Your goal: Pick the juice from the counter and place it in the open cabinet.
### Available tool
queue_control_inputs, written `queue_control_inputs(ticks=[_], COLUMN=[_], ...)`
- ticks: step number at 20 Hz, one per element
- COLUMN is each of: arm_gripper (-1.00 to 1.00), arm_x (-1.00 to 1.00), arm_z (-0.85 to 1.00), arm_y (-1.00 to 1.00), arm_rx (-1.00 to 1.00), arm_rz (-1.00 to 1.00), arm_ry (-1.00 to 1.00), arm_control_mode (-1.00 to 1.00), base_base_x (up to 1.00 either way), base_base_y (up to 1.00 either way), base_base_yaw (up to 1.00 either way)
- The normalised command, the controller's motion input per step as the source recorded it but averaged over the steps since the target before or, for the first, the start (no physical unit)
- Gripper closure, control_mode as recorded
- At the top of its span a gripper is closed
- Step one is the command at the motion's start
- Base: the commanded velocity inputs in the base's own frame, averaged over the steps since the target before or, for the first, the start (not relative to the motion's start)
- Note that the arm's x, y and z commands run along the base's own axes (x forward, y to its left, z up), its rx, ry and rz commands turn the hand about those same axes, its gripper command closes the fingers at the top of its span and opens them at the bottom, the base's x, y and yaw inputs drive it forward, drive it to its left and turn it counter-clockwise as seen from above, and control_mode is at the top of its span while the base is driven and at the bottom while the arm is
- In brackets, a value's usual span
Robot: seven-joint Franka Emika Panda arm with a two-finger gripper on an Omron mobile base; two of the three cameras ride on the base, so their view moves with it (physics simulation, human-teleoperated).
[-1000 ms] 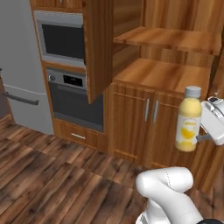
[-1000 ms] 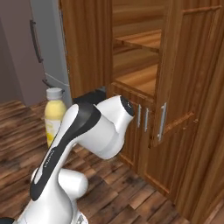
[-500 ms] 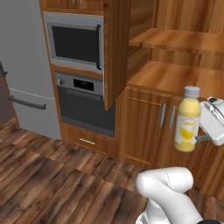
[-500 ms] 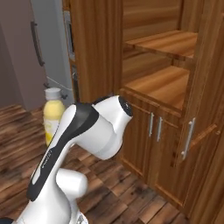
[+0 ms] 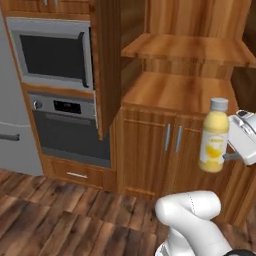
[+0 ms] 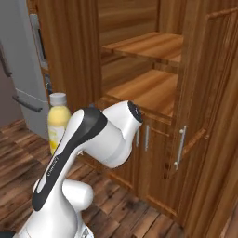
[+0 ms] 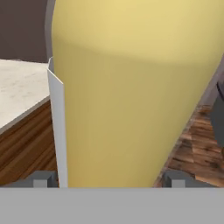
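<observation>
Open cabinet (image 5: 190, 90) ahead; juice (image 5: 214, 136) upright in tool (image 5: 231, 156), fingers hidden.

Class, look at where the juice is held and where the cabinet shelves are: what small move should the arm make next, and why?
Probably lift the juice a little and carry it toward the lower shelf of the open cabinet. The tool is shut on the bottle, which hangs upright in front of the lower double doors, with its base below the shelf surface. It likely needs height before moving inward.
</observation>
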Motion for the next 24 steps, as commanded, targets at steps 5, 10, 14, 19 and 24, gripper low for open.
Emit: queue_control_inputs(ticks=[5, 10, 14, 19, 24], arm_gripper=[1.0, 1.0, 1.0, 1.0, 1.0], arm_x=[0.0, 0.0, 0.0, 0.0, 0.0], arm_z=[0.0, 0.0, 0.0, 0.0, 0.0], arm_y=[0.0, 0.0, 0.0, 0.0, 0.0], arm_rx=[0.0, 0.0, 0.0, 0.0, 0.0], arm_rz=[0.0, 0.0, 0.0, 0.0, 0.0], arm_ry=[0.0, 0.0, 0.0, 0.0, 0.0], arm_control_mode=[1.0, 1.0, 1.0, 1.0, 1.0], base_base_x=[0.37, 0.4, 0.37, 0.49, 0.45], base_base_y=[0.33, 0.07, 0.09, 0.46, 0.58], base_base_yaw=[-0.41, -0.41, -0.38, -0.32, -0.31])
